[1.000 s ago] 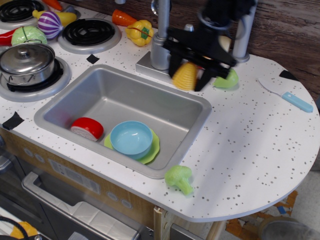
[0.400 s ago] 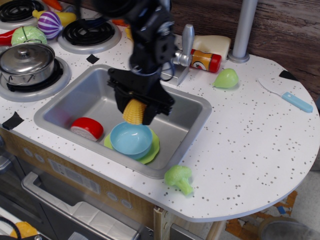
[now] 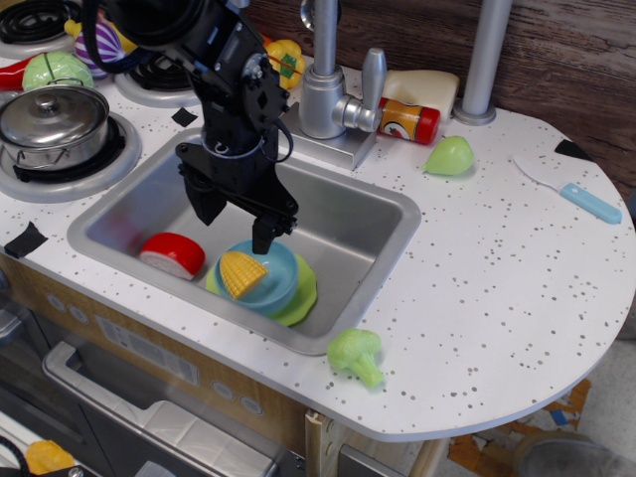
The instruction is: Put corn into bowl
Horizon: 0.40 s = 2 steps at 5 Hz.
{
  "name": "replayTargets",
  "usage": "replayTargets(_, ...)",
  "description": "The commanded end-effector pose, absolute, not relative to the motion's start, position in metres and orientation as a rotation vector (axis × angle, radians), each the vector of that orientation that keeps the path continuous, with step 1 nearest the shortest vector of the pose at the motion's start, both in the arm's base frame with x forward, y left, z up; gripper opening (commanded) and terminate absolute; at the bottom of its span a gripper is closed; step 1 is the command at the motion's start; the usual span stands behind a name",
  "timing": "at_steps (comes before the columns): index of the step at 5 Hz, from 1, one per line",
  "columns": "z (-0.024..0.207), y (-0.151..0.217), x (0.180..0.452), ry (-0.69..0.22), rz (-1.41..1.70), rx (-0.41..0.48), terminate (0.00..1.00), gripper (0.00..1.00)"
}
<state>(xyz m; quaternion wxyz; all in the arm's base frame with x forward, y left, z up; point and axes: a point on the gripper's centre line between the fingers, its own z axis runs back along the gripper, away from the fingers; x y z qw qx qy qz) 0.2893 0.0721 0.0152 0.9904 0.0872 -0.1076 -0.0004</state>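
observation.image shows you the whole counter from above and in front. Starting at the left, the steel pot (image 3: 52, 123) sits on its burner, well apart from the action. Inside the sink (image 3: 129, 214), the red toy (image 3: 173, 254) lies just left of the lime green plate (image 3: 303, 293), and the bowl (image 3: 273, 281) rests on that plate.

The corn (image 3: 240, 273) lies in the left half of the bowl, tilted against its rim, its long axis slanting with the narrow tip toward the upper left. It is yellow, cone-shaped, with ribbed kernel rows.

The gripper (image 3: 237, 214) hangs directly above the corn, apart from it, fingers spread wide and holding nothing. So the corn sits straight below and slightly toward you from the fingertips.

My read: the placement looks done, and what remains calls for a straight lift clear of the sink. To the right, the faucet (image 3: 324, 94) stands near the arm; watch it as you rise.
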Motion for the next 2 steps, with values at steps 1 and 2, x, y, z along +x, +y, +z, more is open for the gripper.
replayTargets(1, 0.0239, 0.0743, 0.2922, -0.246, -0.011, 0.183, 0.00, 1.00)
replayTargets(2, 0.0239, 0.0743, 0.2922, -0.246, -0.011, 0.183, 1.00, 1.00)
